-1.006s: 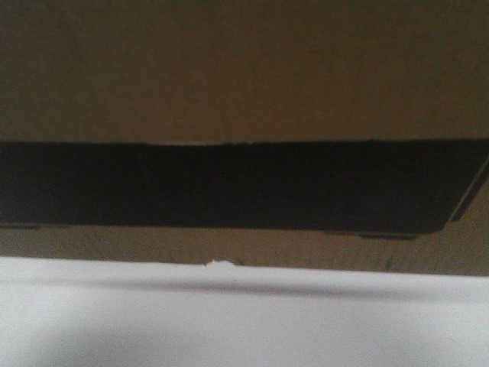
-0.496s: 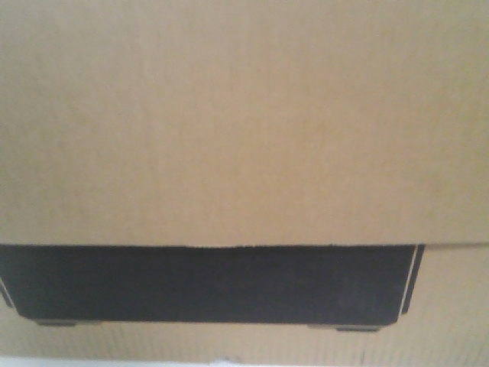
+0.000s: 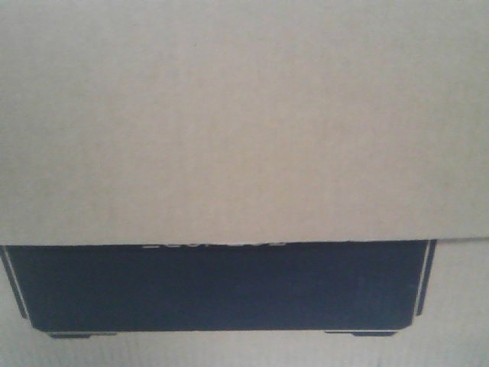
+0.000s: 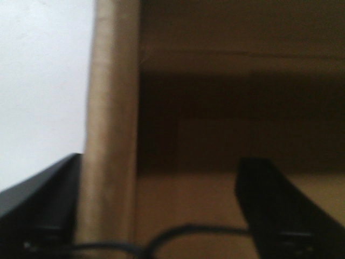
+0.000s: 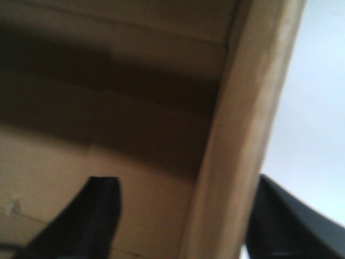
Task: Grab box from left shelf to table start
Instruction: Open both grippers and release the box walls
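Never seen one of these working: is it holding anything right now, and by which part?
Yes, the box. Each gripper straddles an upright side wall at the open top, one finger inside and one outside: left gripper on one wall, right gripper on the opposite.

The box point(image 3: 244, 122) is pale tan corrugated cardboard with fine ribbing; its printed panel point(image 3: 221, 287) is solid navy blue, edged by a thin white outline, with blurred white lettering along the top. Between the black fingers point(image 4: 280, 210), the wall looks shadowed brown.
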Controlling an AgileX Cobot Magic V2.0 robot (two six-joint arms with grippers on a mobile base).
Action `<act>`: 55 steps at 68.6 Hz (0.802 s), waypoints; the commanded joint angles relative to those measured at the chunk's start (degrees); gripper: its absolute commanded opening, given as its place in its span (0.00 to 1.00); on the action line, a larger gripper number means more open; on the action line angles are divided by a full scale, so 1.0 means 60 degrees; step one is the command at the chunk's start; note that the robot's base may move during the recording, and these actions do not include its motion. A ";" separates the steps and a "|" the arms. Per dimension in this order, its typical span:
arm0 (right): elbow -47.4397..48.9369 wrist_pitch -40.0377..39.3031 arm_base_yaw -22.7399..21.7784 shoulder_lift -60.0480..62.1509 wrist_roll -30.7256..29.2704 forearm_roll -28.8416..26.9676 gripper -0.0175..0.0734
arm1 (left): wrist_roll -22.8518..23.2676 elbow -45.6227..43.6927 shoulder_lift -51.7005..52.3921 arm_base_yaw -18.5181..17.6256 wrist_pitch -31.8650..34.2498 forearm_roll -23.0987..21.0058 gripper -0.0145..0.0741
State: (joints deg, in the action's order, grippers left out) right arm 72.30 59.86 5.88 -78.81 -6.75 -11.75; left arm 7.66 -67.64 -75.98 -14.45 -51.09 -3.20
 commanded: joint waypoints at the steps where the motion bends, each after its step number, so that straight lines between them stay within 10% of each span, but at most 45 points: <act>1: 0.0369 -0.0491 0.0038 0.0322 -0.0130 -0.0457 0.88 | -0.0067 -0.0313 0.0260 -0.0091 0.0701 -0.0339 0.78; 43: 0.1939 0.0401 0.0030 0.1849 0.0367 0.1463 0.88 | -0.0474 -0.2635 0.1695 -0.0091 -0.1200 0.0533 0.79; 55: 0.1504 0.0367 0.0030 0.3464 0.0367 0.1463 0.71 | -0.0553 -0.1941 0.3621 -0.0091 -0.0957 0.1227 0.69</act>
State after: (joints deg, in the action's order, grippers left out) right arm 81.06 64.79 5.98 -63.70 -4.63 -3.48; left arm 4.67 -80.05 -61.10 -14.58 -60.50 1.93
